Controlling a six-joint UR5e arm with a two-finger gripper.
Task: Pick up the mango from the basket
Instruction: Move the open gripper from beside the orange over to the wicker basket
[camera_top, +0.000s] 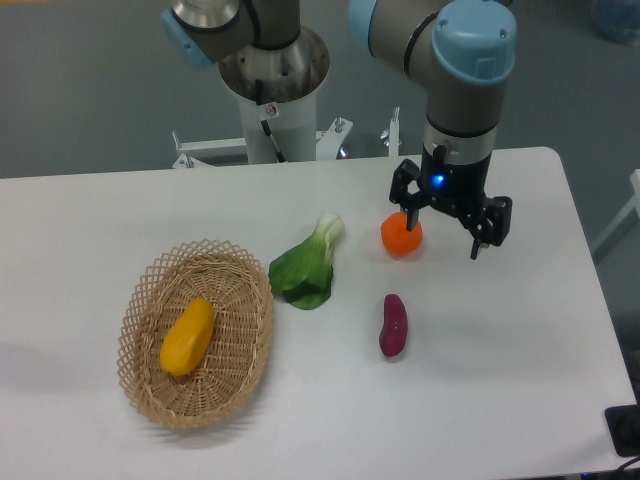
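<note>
Spanning the view, a smooth white table (120, 230) with rounded corners stands on grey flooring. On it sits an oval basket (150, 385) of tan woven wicker with an open lattice rim, holding the glossy, elongated yellow-orange mango (188, 336). Well apart to the right, the gripper (444, 232) hangs with jaws open and empty beside a round orange fruit (401, 235), near leafy bok choy (306, 270) and a purple sweet potato (393, 325).
</note>
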